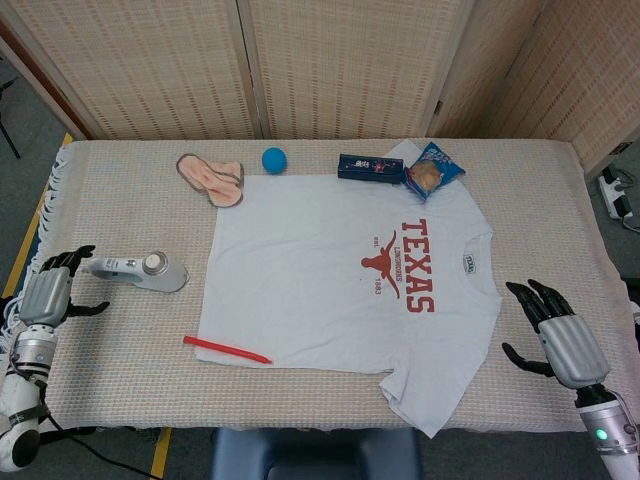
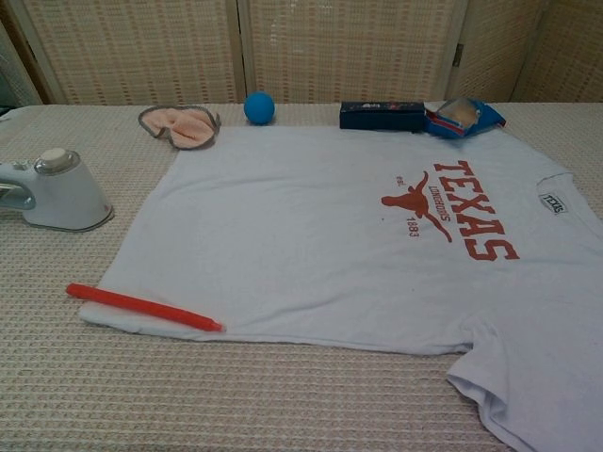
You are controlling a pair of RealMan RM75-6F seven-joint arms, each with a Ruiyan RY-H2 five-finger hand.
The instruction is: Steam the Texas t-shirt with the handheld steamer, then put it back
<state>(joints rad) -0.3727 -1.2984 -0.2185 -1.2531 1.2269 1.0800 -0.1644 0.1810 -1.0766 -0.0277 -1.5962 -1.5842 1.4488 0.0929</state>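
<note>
The white Texas t-shirt (image 1: 340, 280) (image 2: 358, 245) lies flat on the table, its red longhorn print toward the right. The white handheld steamer (image 1: 140, 271) (image 2: 58, 191) rests on the table left of the shirt, handle pointing left. My left hand (image 1: 45, 293) is open at the table's left edge, just off the end of the steamer's handle and not touching it. My right hand (image 1: 560, 340) is open at the right front of the table, beyond the shirt's sleeve. Neither hand shows in the chest view.
A red stick (image 1: 226, 349) (image 2: 141, 306) lies across the shirt's lower left corner. Along the back stand a pink cloth, a blue ball (image 1: 274, 159), a dark blue box (image 1: 370, 167) and a blue snack bag (image 1: 432, 172).
</note>
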